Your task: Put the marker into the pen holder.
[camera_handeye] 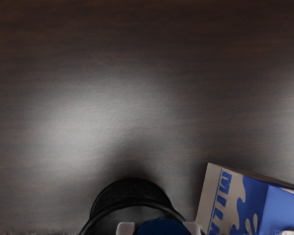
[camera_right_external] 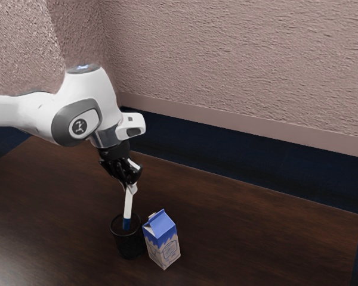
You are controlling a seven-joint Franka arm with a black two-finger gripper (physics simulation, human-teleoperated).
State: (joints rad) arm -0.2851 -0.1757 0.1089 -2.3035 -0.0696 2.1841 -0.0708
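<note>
Gripper: black, 2-finger, closed w/ both fingers on the marker, one pad (camera_handeye: 125, 228) each side; gripper (camera_right_external: 129, 183) hangs above the pen holder.
Marker: white body (camera_right_external: 127, 205), dk blue lower end (camera_right_external: 126, 224); near upright, slight tilt, blue end down, upper part btwn the fingers.
Marker pos.: blue end at the pen holder's open mouth; can't tell if it's past the rim. Most of the white body is above the rim.
Pen holder: blk, round, open-topped cup (camera_right_external: 129, 245), upright on the table, directly under the gripper.
Milk carton: blue/off-white w/ gabled blue top (camera_right_external: 162, 238), upright, just beside the pen holder, on the ext. view's right; "MIL" lettering visible in wrist view. Can't tell if the two touch.
Arm: white w/ gray trim (camera_right_external: 86, 104), in from ext. view's left, hand over the pen holder.
Table: dk brown wood-grain top (camera_right_external: 256, 226), w/ a pale glare patch in wrist view.
Bkgd: textured pinkish-beige wall (camera_right_external: 238, 53), pale baseboard (camera_right_external: 238, 125), dk navy floor (camera_right_external: 250, 161).
</note>
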